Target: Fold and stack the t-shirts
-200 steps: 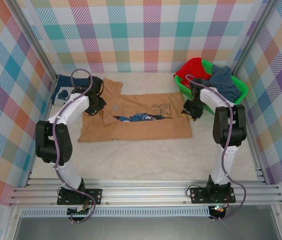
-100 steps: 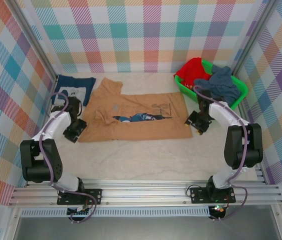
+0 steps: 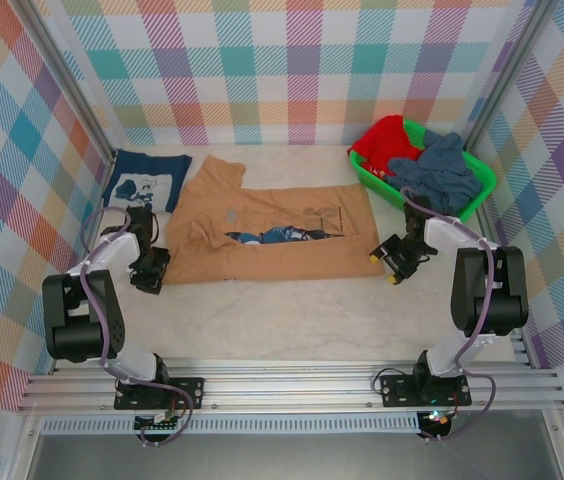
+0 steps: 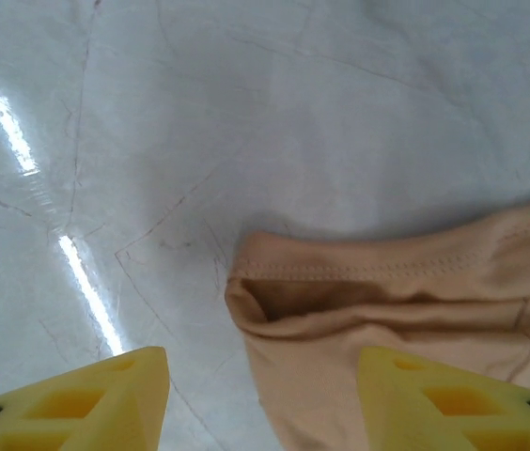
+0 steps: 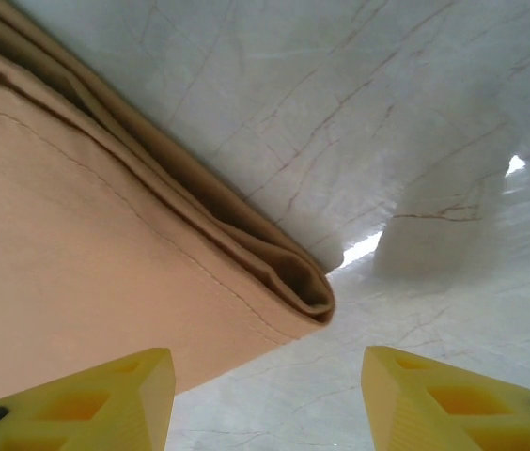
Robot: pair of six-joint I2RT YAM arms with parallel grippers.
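Tan-orange t-shirt point(image 3: 272, 245) flat on table point(image 3: 292, 320); left gripper point(image 3: 150, 278), right gripper point(image 3: 391, 267) spread, empty.

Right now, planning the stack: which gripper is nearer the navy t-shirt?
Left. The left gripper is just on the near side of the navy t-shirt; the right gripper is far across the tan-orange t-shirt.

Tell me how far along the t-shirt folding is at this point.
Done: the navy tee lies folded flat at the far left. In hand: the tan-orange tee is partly folded at centre; the left pincer and right pincer stand open at its near corners, gripping nothing. Left: finish folding it, stack it on the navy one; more clothes sit in the green basket.
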